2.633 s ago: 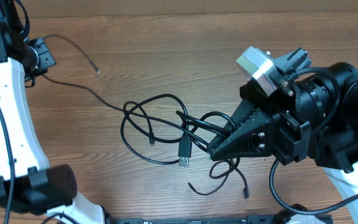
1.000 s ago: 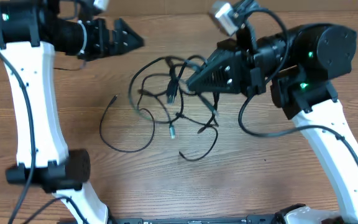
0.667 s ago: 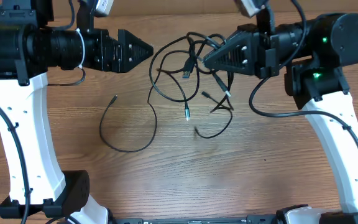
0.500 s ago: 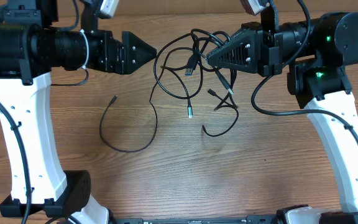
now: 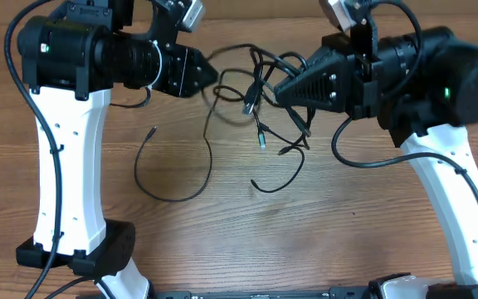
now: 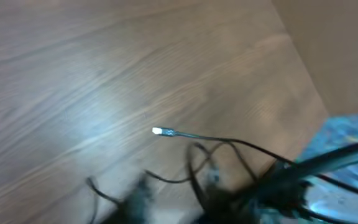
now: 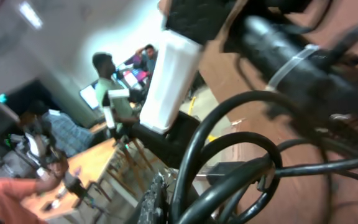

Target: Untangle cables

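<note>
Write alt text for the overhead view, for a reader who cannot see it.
Above a wooden table, the right gripper is shut on a tangle of thin black cables, while the left gripper points at the same tangle from the opposite side. One loose cable loop lies on the wood toward the left arm's base.

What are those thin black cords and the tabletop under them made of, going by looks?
The cables look like flexible rubber or plastic sheathing, matte black, since they bend in loose loops. The plug tip is probably metal, as it glints silvery. The table is wood or wood-look laminate, with brown grain lines and a slight sheen; I cannot tell which.
</note>
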### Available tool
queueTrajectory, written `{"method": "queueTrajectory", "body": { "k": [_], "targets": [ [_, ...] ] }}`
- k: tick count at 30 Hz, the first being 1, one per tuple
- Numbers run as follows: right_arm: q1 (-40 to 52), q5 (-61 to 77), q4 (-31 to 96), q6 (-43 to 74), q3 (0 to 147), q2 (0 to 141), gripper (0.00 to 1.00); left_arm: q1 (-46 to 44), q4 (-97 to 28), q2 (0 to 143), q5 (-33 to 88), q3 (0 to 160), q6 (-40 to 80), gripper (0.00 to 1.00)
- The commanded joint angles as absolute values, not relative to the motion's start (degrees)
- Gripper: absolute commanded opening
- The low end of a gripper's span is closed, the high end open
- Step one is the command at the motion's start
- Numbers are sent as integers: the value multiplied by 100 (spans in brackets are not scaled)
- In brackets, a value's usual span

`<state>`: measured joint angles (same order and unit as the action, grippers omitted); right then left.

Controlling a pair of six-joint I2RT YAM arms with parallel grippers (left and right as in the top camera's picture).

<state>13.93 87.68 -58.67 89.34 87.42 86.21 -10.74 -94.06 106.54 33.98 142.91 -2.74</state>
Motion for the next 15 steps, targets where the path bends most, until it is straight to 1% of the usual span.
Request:
{"method": "queueTrajectory", "body": {
  "k": [1, 5, 10, 15],
  "targets": [
    [1468, 8945, -6449, 10178, 8827, 8534, 4, -1035, -9218, 10757, 2453, 14335, 132, 4],
    [1474, 8952, -6879, 10645, 8827, 8414, 4, -943, -8969, 10833, 1328, 14331, 589, 4],
    [1472, 8971, -6877, 10652, 8827, 8191, 4, -526, -8903, 10847, 829, 14331, 613, 4],
    [1474, 8969, -6875, 10652, 8827, 7985, 4, 176, -8759, 10890, 97, 14298, 941, 4]
  ]
}}
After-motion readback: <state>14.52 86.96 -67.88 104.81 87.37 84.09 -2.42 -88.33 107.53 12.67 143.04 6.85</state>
